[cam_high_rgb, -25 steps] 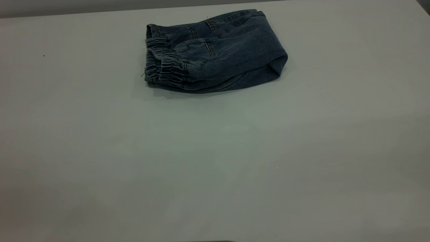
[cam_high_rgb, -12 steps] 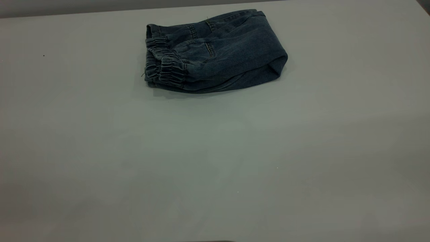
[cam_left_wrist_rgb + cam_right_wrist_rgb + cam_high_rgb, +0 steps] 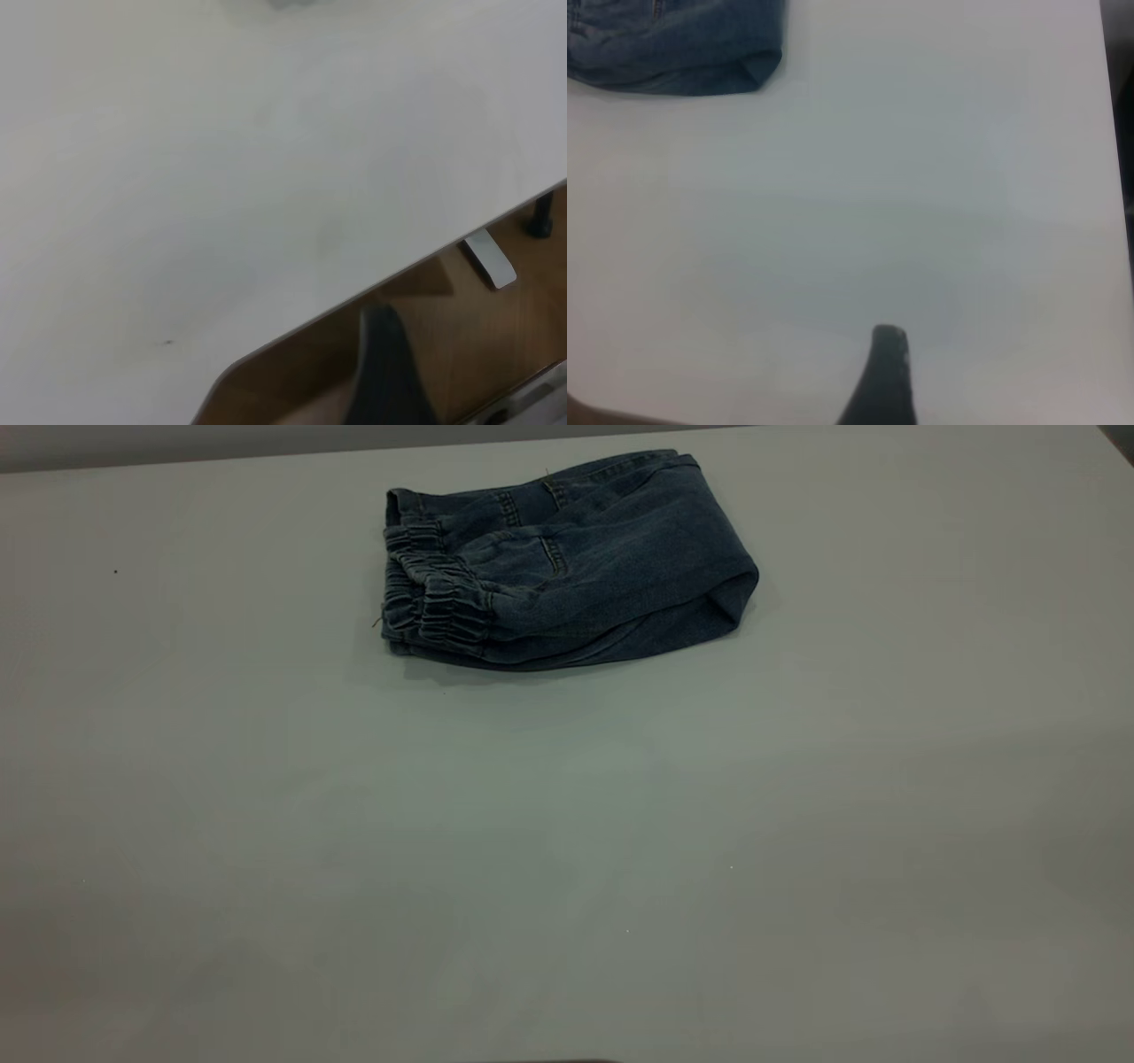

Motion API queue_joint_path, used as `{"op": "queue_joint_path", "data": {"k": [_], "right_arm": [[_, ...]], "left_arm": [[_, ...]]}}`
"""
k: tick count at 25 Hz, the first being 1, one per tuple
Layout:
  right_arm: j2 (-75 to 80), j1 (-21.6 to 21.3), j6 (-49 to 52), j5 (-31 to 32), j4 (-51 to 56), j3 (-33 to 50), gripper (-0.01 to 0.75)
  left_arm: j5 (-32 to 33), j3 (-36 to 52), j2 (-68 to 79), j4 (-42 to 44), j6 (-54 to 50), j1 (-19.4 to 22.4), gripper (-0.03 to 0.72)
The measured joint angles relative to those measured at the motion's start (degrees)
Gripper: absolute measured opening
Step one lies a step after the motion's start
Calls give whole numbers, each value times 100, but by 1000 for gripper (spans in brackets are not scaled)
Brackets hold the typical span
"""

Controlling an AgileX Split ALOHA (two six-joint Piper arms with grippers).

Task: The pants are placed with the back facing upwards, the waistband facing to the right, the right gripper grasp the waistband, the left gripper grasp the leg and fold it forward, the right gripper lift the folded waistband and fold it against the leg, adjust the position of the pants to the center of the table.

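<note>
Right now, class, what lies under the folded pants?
The folded pants rest directly on the white table. Lower denim layers show at the front edge; anything between the layers is covered.

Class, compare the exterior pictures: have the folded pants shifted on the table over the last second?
No. The pants lie in the same spot, their elastic cuffs equally far from the table's far edge and from the small dark speck to their left.

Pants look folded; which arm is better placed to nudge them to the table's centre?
Probably right: its wrist view shows the pants nearby; the left's shows only bare table and its edge.
</note>
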Motion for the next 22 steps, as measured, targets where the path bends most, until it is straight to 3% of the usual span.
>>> {"op": "queue_joint_path", "data": {"k": [3, 5, 11, 13, 16, 22], "right_arm": [[-19, 0, 0, 0, 0, 0, 580], [-102, 0, 0, 0, 0, 0, 580], [-290, -89, 0, 11, 33, 0, 580], [-290, -213, 0, 11, 47, 0, 580], [-290, -315, 0, 13, 70, 0, 580], [-290, -323, 0, 17, 132, 0, 580]], "left_arm": [[0, 0, 0, -5, 5, 72, 440], [-3, 0, -45, -27, 17, 433, 440], [-3, 0, -474, -35, 17, 2279, 440], [-3, 0, -529, -35, 17, 2656, 440], [-3, 0, -534, -35, 17, 2891, 440], [-3, 0, -535, -35, 17, 2919, 440]]}}
